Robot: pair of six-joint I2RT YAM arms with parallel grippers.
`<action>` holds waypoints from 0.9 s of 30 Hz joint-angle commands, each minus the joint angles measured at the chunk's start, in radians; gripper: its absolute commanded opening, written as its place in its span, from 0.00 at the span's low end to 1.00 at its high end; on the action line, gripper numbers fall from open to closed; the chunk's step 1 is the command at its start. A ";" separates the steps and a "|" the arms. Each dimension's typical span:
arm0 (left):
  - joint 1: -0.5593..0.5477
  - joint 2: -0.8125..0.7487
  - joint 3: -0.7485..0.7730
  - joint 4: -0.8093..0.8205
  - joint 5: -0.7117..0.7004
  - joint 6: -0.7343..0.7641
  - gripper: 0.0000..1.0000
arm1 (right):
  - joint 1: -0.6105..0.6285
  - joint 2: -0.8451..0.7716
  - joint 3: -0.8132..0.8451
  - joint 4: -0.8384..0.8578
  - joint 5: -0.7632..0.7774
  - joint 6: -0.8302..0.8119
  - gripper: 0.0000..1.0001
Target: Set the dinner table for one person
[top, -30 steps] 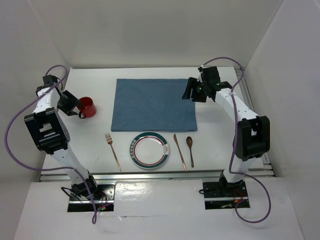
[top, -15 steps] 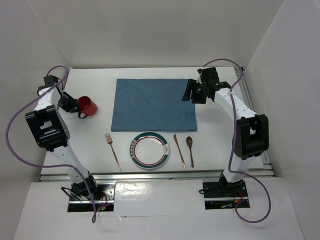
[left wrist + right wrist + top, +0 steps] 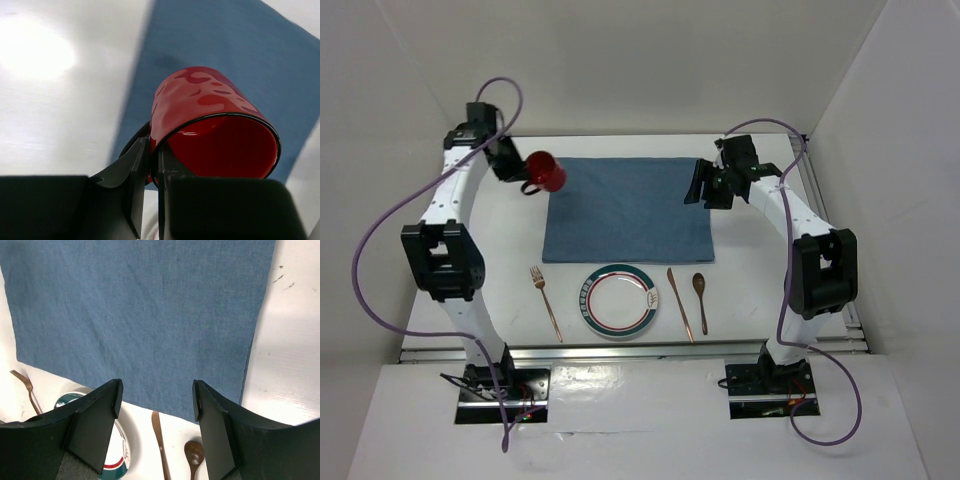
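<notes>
My left gripper (image 3: 525, 172) is shut on the rim of a red mug (image 3: 546, 171) and holds it in the air over the far left corner of the blue placemat (image 3: 628, 208). In the left wrist view the mug (image 3: 210, 120) is tilted, its wall pinched between my fingers (image 3: 131, 175). My right gripper (image 3: 702, 190) is open and empty above the placemat's right edge; the right wrist view shows the placemat (image 3: 135, 315) below its open jaws. A plate (image 3: 618, 300), fork (image 3: 545, 300), knife (image 3: 680, 303) and spoon (image 3: 701, 298) lie on the white dinner table (image 3: 760, 250) in front of the placemat.
White walls close in the table on the left, back and right. A metal rail (image 3: 620, 348) runs along the near edge. The plate (image 3: 117, 460), knife (image 3: 160, 440) and spoon (image 3: 194, 455) also show in the right wrist view.
My left gripper has lifted the red mug from the table's left side and carried it up and right to the placemat's far left corner. The right arm has barely moved.
</notes>
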 commanded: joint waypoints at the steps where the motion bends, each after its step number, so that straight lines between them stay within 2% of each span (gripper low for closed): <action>1: -0.120 0.002 0.125 -0.029 -0.006 -0.005 0.00 | 0.002 -0.019 0.037 -0.013 0.007 0.002 0.70; 5: -0.226 0.114 0.280 -0.049 -0.024 -0.042 0.00 | 0.002 -0.048 0.024 -0.033 0.027 0.002 0.70; 9: -0.287 0.257 0.499 -0.092 -0.056 -0.051 0.00 | -0.007 -0.069 0.004 -0.042 0.027 -0.007 0.70; 11: -0.303 0.298 0.560 -0.117 -0.065 -0.060 0.00 | -0.018 -0.078 0.004 -0.042 0.027 -0.007 0.70; 18: -0.333 0.345 0.574 -0.094 -0.115 -0.090 0.00 | -0.038 -0.078 -0.005 -0.042 0.018 -0.016 0.70; 21: -0.355 0.354 0.563 -0.068 -0.096 -0.099 0.00 | -0.049 -0.078 -0.005 -0.042 0.018 -0.026 0.70; 27: -0.438 0.430 0.638 -0.014 -0.033 -0.162 0.00 | -0.058 -0.069 -0.005 -0.042 -0.003 -0.026 0.70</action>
